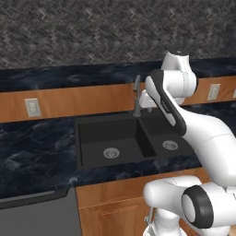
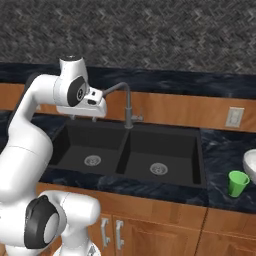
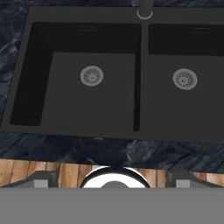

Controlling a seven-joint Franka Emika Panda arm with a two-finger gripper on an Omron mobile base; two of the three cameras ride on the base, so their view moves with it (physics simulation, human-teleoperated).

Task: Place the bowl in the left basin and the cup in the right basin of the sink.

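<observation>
Right base view: we are hovering our spread gripper upper left over the sink; the cup and bowl are sitting far lower right.

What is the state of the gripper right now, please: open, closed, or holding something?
Gripper: open, jaws spread wide, holding nothing, above the sink's front edge.

— What does the glossy white, rounded, thick-limbed robot arm look like?
— Smooth bulging shells, with round dark grey caps at the joints.
— Any markings?
— A long black strip runs along one link, dark-edged.
</observation>
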